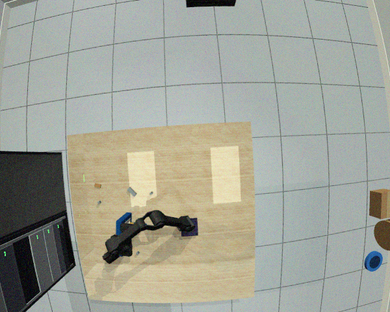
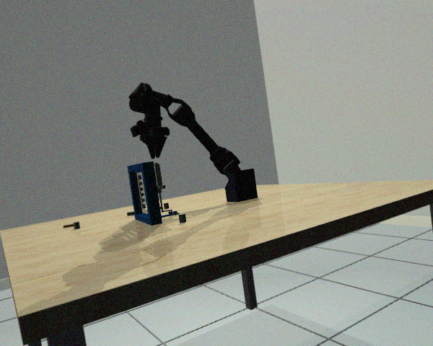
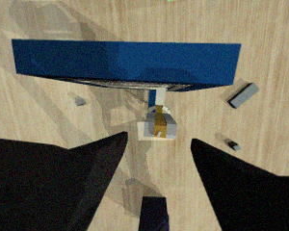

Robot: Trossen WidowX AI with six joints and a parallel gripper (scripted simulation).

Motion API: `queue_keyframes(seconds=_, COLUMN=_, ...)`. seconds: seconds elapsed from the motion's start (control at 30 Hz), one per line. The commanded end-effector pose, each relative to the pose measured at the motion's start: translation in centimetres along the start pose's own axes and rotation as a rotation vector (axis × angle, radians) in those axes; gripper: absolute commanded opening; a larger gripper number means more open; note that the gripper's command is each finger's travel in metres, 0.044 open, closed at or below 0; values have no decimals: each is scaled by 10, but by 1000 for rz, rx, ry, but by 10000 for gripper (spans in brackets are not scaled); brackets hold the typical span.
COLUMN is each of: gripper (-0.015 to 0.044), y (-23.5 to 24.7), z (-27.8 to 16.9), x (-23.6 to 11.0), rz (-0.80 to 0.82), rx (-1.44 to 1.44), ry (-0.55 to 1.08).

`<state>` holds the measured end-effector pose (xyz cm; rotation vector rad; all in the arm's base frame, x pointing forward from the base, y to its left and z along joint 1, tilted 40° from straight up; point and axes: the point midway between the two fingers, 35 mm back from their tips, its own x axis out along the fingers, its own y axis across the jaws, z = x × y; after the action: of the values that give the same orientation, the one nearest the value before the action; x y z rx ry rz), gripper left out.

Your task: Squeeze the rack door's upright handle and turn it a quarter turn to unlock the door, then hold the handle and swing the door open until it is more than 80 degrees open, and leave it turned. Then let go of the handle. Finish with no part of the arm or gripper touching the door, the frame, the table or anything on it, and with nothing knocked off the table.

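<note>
so the claw [image 2: 155,157] [image 3: 158,139] is open w/ nothing in it, pointing down just above the blue rack frame [image 1: 118,224] [image 2: 155,197] [image 3: 125,60]. frame's upright on the table [image 1: 201,268] [image 2: 283,208] [image 3: 275,29], small blocks around it tho

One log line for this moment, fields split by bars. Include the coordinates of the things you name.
end effector [image 2: 156,156] [image 3: 158,139]: open, pointing down | position: above blue frame [image 2: 155,197] [image 3: 125,60] | contact: none visible

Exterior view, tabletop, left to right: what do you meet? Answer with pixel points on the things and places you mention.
Brown block [image 1: 97,185] [image 2: 67,225] → small grey cube [image 1: 99,202] [image 2: 76,225] → blue frame [image 1: 123,218] [image 2: 155,197] [image 3: 125,58] → second grey cube [image 1: 137,253] [image 2: 182,218] [image 3: 80,101] → arm base [image 1: 195,231] [image 2: 245,187] [image 3: 154,214].
</note>
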<state>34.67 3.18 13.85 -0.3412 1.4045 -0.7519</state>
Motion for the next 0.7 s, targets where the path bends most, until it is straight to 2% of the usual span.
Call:
queue_keyframes(seconds=0.0, gripper=299, y=-1, z=2, x=1, rz=-11, rx=4, ry=3)
queue_keyframes(seconds=0.67, gripper=299, y=-1, z=2, x=33, rz=-6, rx=0, ry=43)
